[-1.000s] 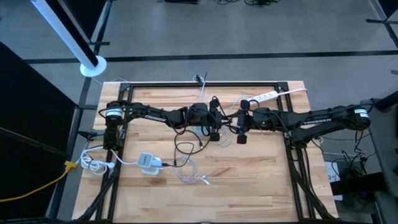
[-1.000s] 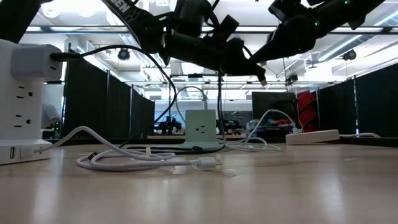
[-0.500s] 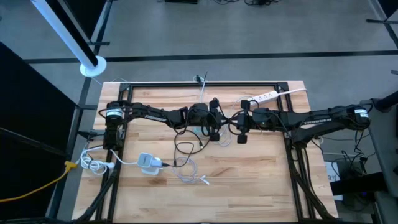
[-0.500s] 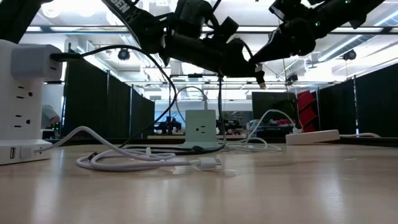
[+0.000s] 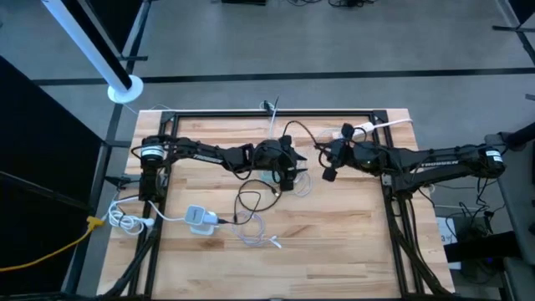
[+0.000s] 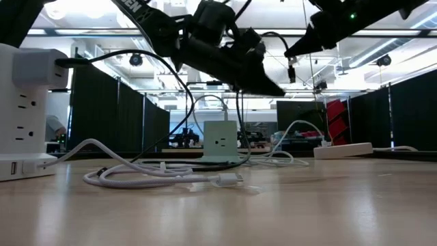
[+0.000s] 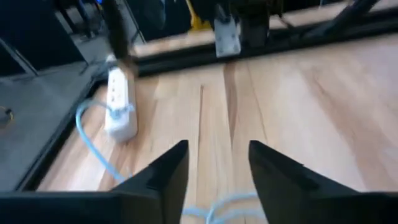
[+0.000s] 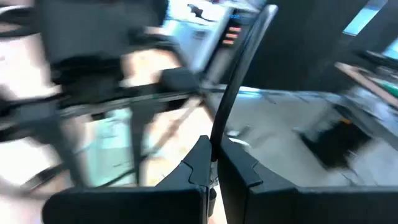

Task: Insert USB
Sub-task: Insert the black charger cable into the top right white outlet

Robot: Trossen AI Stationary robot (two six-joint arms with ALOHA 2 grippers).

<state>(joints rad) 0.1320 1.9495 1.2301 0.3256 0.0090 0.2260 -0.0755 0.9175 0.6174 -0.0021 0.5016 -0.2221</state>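
Observation:
A black cable with a small USB plug at its end hangs in the air above the middle of the table. My right gripper is shut on it. My left gripper is open and holds nothing; it hovers just left of the right one. On the table below stands a pale green outlet cube. A white charger block lies at the near left with its white cord. My right gripper pinches the black cable at its plug end between its two fingers. In the low view the plug sticks out below the fingertips, pointing down, clear of the table. The cable arcs away slack toward the left arm.
A white power strip lies at the far right, also seen in the left wrist view. Loose white cords and a black loop of cable lie on the wood between the cube and the charger. A black frame borders the table.
My right gripper shut on the plug end while my left gripper held it. My left gripper then opened and let go. The right gripper has risen and drawn back toward the table's right edge, carrying the plug away from the left gripper.

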